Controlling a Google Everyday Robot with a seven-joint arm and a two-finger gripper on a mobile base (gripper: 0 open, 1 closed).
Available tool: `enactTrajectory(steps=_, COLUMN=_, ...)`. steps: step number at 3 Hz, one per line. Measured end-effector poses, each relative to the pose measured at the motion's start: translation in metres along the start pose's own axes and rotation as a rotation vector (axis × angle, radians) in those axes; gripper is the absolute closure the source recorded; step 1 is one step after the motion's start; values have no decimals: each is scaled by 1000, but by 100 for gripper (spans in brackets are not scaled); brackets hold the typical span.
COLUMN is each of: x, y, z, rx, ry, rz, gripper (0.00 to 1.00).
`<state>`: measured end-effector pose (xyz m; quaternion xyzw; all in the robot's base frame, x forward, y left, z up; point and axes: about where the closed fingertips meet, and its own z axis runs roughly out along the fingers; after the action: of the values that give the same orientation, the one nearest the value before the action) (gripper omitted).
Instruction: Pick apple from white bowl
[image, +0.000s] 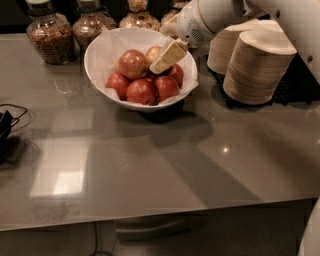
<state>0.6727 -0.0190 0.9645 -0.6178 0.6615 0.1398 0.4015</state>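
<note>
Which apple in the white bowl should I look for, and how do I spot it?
Start at the white bowl at the back of the table, before the jars. Look at the rear of its apple pile, where the claw reaches in from the right. The apple just left of the claw is the palest, yellowish-tan; the rest are redder.

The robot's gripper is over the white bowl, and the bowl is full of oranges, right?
Not quite. The gripper is over the white bowl, but the camera view shows it holds apples, not oranges: red apples and one paler apple right beside the gripper.
</note>
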Motion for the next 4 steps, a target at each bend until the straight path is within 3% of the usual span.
enactTrajectory(steps=3, x=16, y=-5, z=15, rx=-10, ry=19, rz=32, gripper=27)
enactTrajectory(steps=4, x=29, y=-10, z=27, rx=-14, ry=31, rz=69, gripper=27)
